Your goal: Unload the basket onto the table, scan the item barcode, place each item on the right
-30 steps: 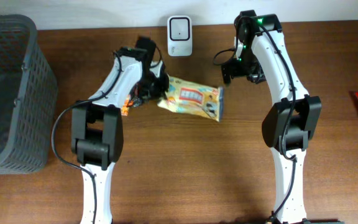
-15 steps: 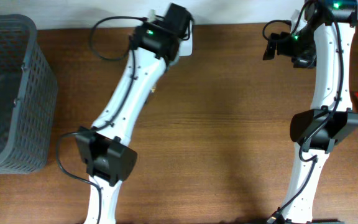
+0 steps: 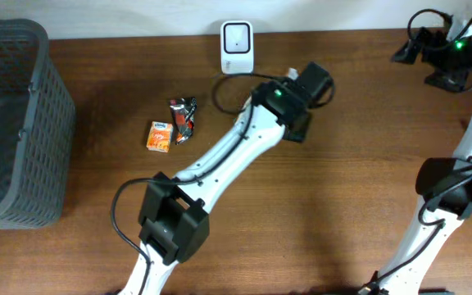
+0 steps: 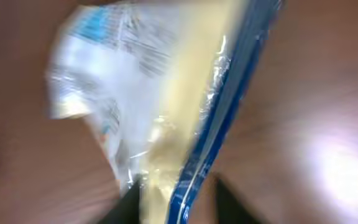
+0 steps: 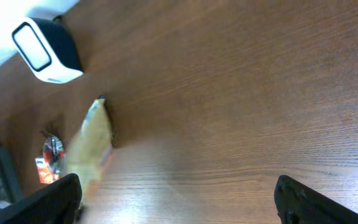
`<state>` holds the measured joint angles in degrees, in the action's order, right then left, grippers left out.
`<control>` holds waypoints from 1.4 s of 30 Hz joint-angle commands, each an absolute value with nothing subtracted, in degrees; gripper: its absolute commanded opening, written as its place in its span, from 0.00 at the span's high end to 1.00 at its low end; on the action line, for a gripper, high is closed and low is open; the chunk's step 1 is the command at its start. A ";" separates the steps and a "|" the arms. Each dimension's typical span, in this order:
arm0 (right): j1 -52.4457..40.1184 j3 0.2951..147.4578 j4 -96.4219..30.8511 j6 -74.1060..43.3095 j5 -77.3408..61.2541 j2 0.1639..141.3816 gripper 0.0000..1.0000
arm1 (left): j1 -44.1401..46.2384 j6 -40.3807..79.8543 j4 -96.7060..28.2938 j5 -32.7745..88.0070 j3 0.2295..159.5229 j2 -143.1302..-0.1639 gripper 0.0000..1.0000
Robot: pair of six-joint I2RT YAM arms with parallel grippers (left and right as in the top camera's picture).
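The item, a yellow and white snack packet (image 4: pixel 166 118) with a blue edge, fills the blurred left wrist view. It hangs between my left gripper's (image 4: pixel 179 208) dark fingers (image 4: pixel 128 205). One finger touches it, and a strip of table shows between its blue edge and the other finger. In the overhead view my left gripper (image 3: pixel 296 127) hides the packet, right of the table's middle. The white scanner (image 3: pixel 237 46) stands at the back edge. My right gripper (image 5: pixel 179 205) is open and empty at the far right, and its view shows the blurred packet (image 5: pixel 89 146) and the scanner (image 5: pixel 45 53).
A dark mesh basket (image 3: pixel 6 123) fills the left side. A small orange box (image 3: pixel 160 136) and a wrapped sweet (image 3: pixel 184 119) lie left of centre. The left arm stretches diagonally across the middle of the table.
My left arm has swung from the scanner at the back down to the right of centre, and its jaws have parted from a tight grip. The right arm has moved farther right.
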<state>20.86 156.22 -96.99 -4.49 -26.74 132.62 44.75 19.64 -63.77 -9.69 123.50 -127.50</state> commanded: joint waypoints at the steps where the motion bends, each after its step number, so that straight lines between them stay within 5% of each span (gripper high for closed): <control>1: 20.43 157.18 -97.34 -4.45 -29.63 131.17 0.01 | 45.19 20.08 -62.26 -0.82 123.17 -126.61 0.12; 3: 20.10 157.18 -97.34 -2.50 -36.05 131.17 0.02 | 42.17 20.12 -63.48 -0.80 125.69 -126.10 0.16; 5: 19.00 156.92 -97.34 0.08 -39.44 131.17 0.01 | 36.82 20.14 -65.54 -0.78 129.25 -125.25 0.47; 6: 16.84 156.11 -97.34 2.17 -38.98 131.20 0.12 | 32.03 20.12 -65.56 -0.56 130.17 -124.99 0.68; 8: 13.19 153.71 -97.32 3.01 -36.51 131.22 0.59 | 26.55 20.12 -65.30 2.20 130.10 -125.86 1.00; 9: 10.59 151.50 -97.32 3.01 -34.65 131.48 0.88 | 24.51 20.10 -65.08 6.00 130.02 -127.09 1.00; 10: 8.71 149.51 -97.21 3.01 -33.28 131.61 0.96 | 23.31 20.03 -64.62 9.45 130.02 -128.40 1.00; 18: -4.67 111.61 -73.60 -3.42 -32.95 131.63 0.96 | 23.24 9.39 -58.17 24.91 130.02 -141.69 1.00; 21: -4.78 104.81 -68.90 -6.31 -32.62 131.63 0.96 | 23.46 8.88 -56.77 21.96 130.02 -144.46 1.00; 25: -4.84 102.17 -69.21 -8.99 -21.12 131.63 0.96 | 23.46 17.23 -61.67 -0.21 130.02 -146.56 1.00; 30: -4.86 102.50 -65.47 -9.54 -7.11 131.63 0.96 | 23.46 22.98 -70.72 -8.56 130.21 -146.56 1.00; 36: -4.89 114.78 -66.63 -7.88 0.64 131.61 0.96 | 23.53 19.62 -75.48 4.03 145.34 -144.94 1.00; 42: -4.86 115.72 -67.55 -7.86 -10.04 131.61 0.96 | 25.17 19.64 -70.85 19.73 147.11 -148.68 1.00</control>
<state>-4.97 115.15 -66.74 -8.32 -4.45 131.50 23.92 20.58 -71.09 13.32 146.91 -145.86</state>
